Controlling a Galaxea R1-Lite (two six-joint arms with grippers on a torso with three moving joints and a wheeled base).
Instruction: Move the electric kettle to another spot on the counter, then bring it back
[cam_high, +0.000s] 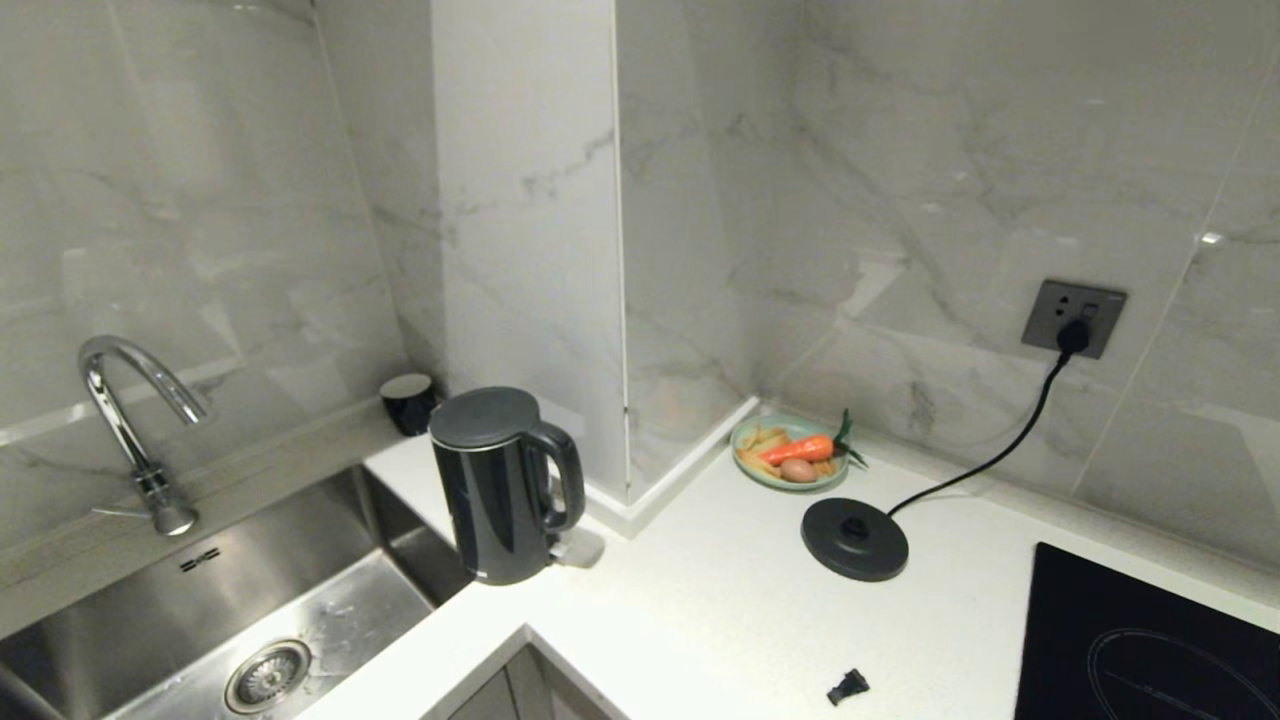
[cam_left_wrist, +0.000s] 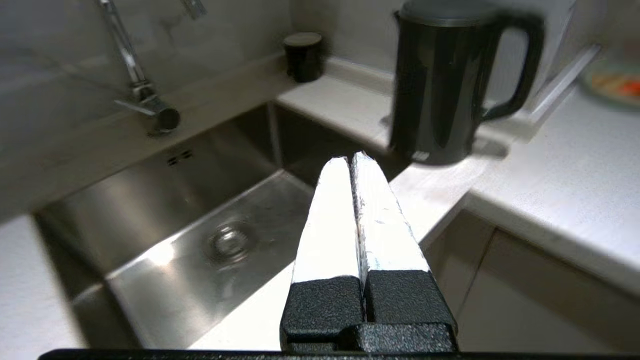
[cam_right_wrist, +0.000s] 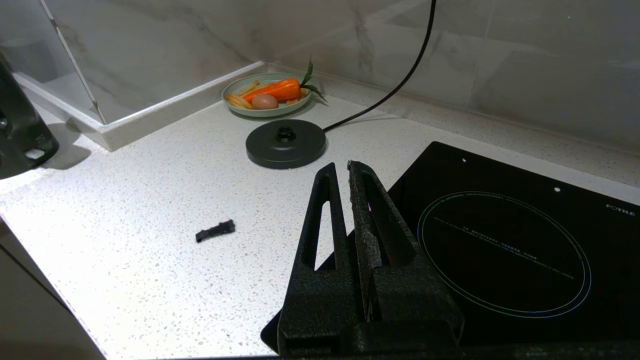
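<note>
Kettle standing on the surface, loop handle at 3 o'clock offering the firmest hold; likely heavy, slippery-sided. Left gripper and right gripper waiting, fingers pressed together, empty.

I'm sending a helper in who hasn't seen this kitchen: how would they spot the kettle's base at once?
Start at the grey wall socket on the marble wall and follow its black cord down to the counter. It ends at the base, a flat round black disc between the plate of vegetables and the hob. Unlike the tall kettle by the sink, it is low and corded.
</note>
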